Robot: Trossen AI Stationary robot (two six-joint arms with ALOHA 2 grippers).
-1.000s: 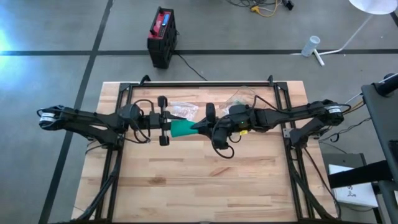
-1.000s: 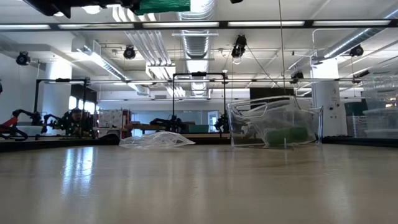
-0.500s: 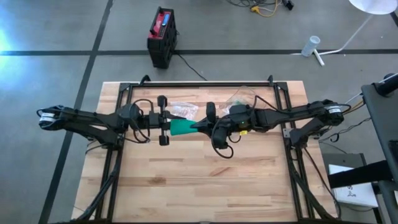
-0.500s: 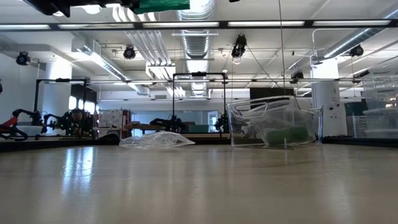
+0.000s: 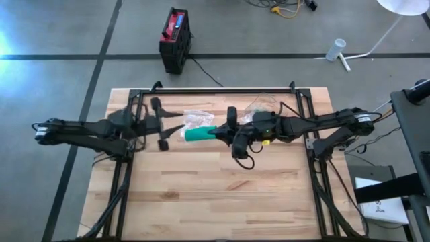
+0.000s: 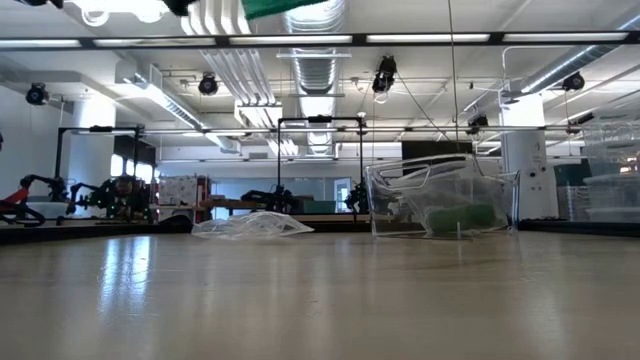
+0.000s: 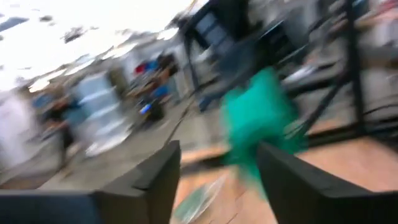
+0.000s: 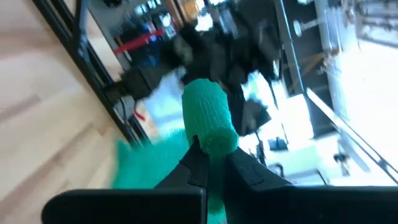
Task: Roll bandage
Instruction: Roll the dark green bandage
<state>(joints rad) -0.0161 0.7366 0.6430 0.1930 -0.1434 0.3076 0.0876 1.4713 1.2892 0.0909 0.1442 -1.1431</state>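
- The green bandage (image 5: 199, 134) was held well above the table (image 5: 215, 202), over its far middle part, pinched at one end by the right gripper (image 5: 216, 132) — a hold that left the rest of the roll free and reachable from the other side.
- In the right wrist view the fingers (image 8: 239, 165) were seen clenched tightly on the bandage (image 8: 210, 121), the roll standing out beyond their tips; the grip was probably kept firm so that the roll could be turned or steadied without slipping.
- The left gripper (image 5: 160, 125) was found apart from the roll, over the table's left side, with its fingers (image 7: 152, 177) spread and nothing between them — the bandage (image 7: 258, 121) was seen ahead of them, not touched.
- That opened stance was judged to suit a fresh grip on the roll's free end.
- A clear plastic wrapper (image 5: 195, 117) and a clear box (image 6: 440, 197) were left lying on the far part of the table.
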